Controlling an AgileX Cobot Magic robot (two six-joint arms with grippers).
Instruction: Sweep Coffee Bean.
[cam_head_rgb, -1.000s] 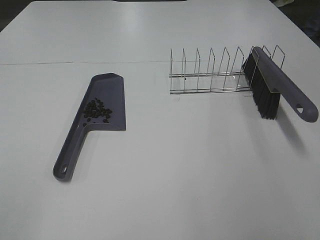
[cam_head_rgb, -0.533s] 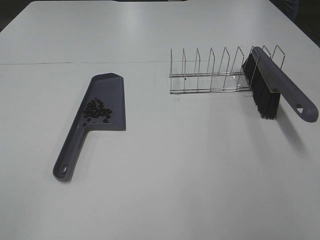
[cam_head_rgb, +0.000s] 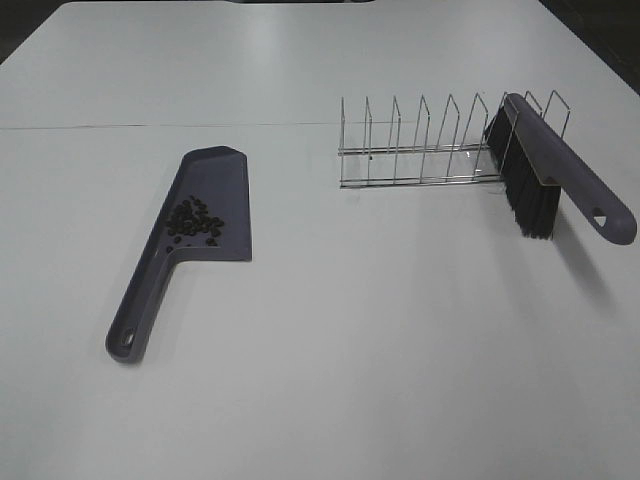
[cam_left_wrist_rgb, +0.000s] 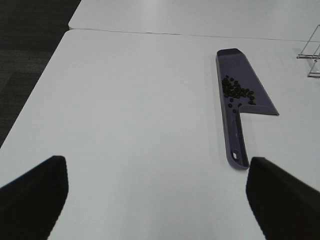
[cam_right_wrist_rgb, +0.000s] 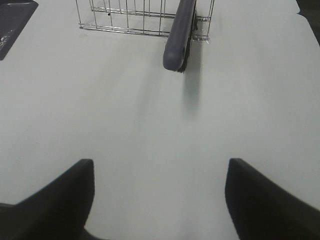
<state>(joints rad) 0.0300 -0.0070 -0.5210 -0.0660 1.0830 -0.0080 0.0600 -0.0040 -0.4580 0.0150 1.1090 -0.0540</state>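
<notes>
A cluster of coffee beans (cam_head_rgb: 194, 221) lies in the purple-grey dustpan (cam_head_rgb: 215, 180) on the left of the white table; the beans (cam_left_wrist_rgb: 238, 92) and dustpan (cam_left_wrist_rgb: 240, 130) also show in the left wrist view. The purple brush (cam_head_rgb: 560, 175) with black bristles (cam_head_rgb: 528, 195) rests in the right end of the wire rack (cam_head_rgb: 420, 150); its handle end (cam_right_wrist_rgb: 179, 40) shows in the right wrist view. Neither gripper is in the high view. My left gripper (cam_left_wrist_rgb: 157, 195) is open, well back from the dustpan handle. My right gripper (cam_right_wrist_rgb: 157, 200) is open, well back from the brush.
The white table (cam_head_rgb: 380, 330) has a seam line (cam_head_rgb: 150, 126) across its far part. Dark floor (cam_left_wrist_rgb: 25, 45) lies beyond the table's left edge. The wire rack (cam_right_wrist_rgb: 130, 17) has several upright dividers.
</notes>
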